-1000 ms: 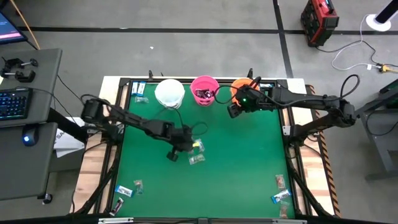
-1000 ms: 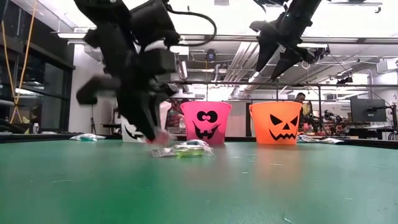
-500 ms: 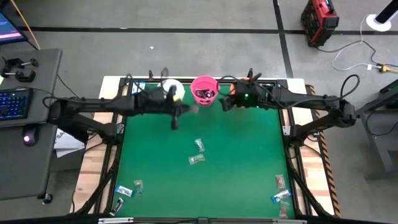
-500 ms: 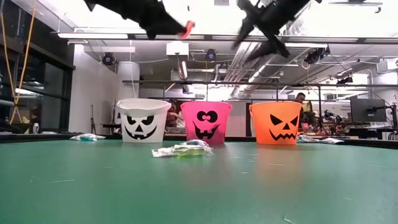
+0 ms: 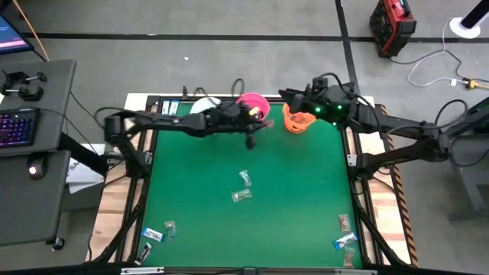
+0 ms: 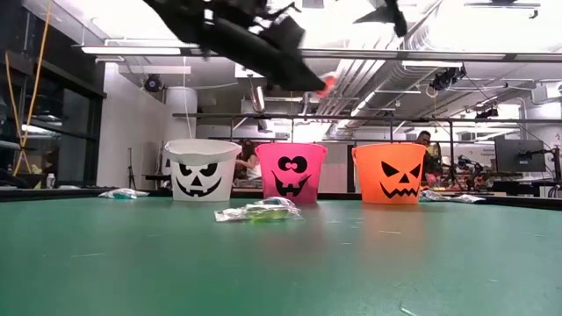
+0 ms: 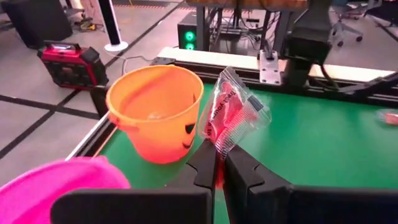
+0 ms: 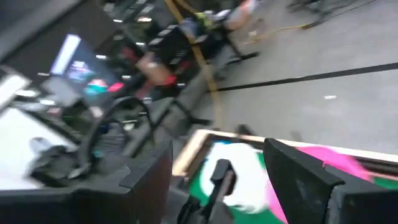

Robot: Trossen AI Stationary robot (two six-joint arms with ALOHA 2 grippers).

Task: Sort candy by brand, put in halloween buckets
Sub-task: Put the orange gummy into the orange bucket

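Since a second ago my left arm has lifted off the middle of the tabletop (image 5: 252,229) and swung to the upper centre of the high view, carrying one sweet. My right arm has pulled back to the upper right, behind the orange bucket (image 5: 298,121).

All three buckets stand in a row along the far edge: the white bucket (image 6: 202,170) at left, then the pink bucket (image 6: 291,173), then the orange one. My left gripper (image 7: 219,169) hangs between pink and orange, jaws pinched tight on a red-wrapped candy (image 7: 231,117) by its lower edge. My right gripper (image 8: 214,180) waits, jaws wide and empty.

Two clear-wrapped sweets (image 5: 243,187) lie mid-tabletop.

My grip is only a corner pinch, so the wrapper could slip out short of the orange rim, or I could drop it into pink by mistake.
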